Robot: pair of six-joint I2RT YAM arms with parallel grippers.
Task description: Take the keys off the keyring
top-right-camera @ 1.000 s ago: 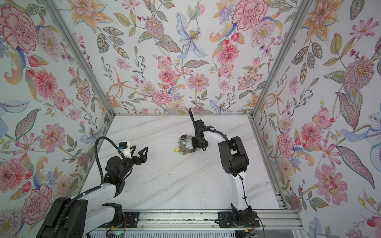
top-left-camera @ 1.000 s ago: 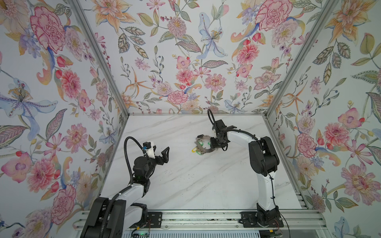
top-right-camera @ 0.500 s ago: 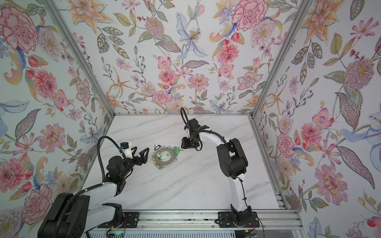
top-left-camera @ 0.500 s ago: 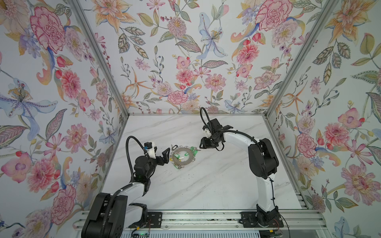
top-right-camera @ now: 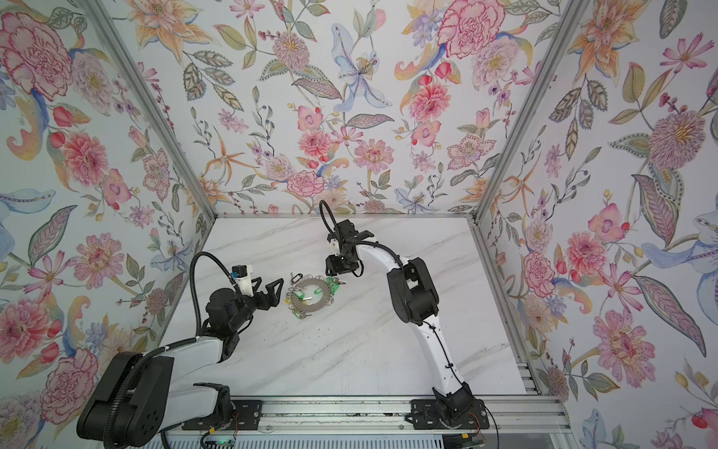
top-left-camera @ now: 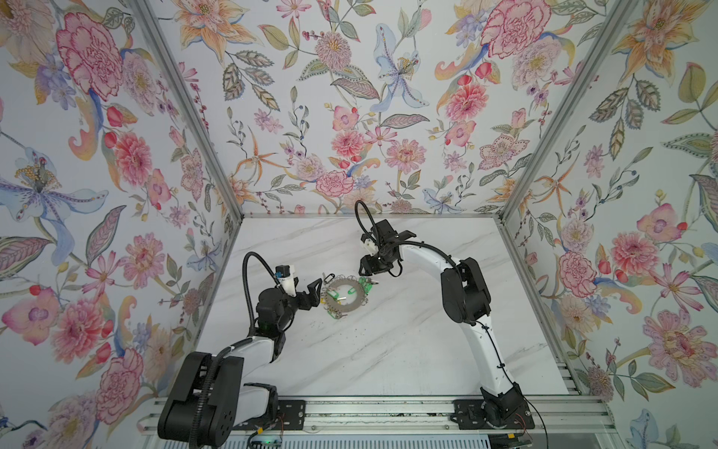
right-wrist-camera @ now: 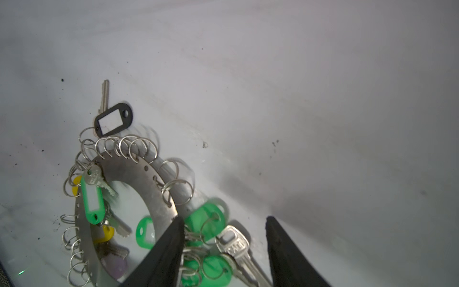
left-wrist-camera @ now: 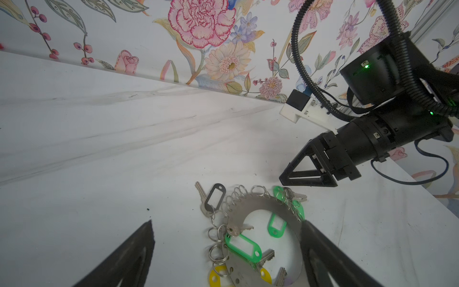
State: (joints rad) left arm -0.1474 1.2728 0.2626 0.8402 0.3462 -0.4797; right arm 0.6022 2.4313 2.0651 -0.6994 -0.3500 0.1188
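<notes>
Robot test cell, laboratory type. Floral-papered walls (top-left-camera: 349,116) and aluminium corner posts (top-left-camera: 186,109) enclose the robot fingers (top-left-camera: 314,287) on three sides; white marble-pattern tabletop (top-left-camera: 388,350) beneath them; aluminium rail (top-left-camera: 369,416) with bolted arm bases (top-left-camera: 501,404) at the arms' root.

Grey keyring (right-wrist-camera: 135,171) flat on tabletop (right-wrist-camera: 323,99), colour-tagged keys (right-wrist-camera: 92,198) attached around rim

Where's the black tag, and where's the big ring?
black tag (right-wrist-camera: 111,120): right wrist view, on its label window.
keyring (right-wrist-camera: 129,170): right wrist view, on its flat metal band.
</notes>
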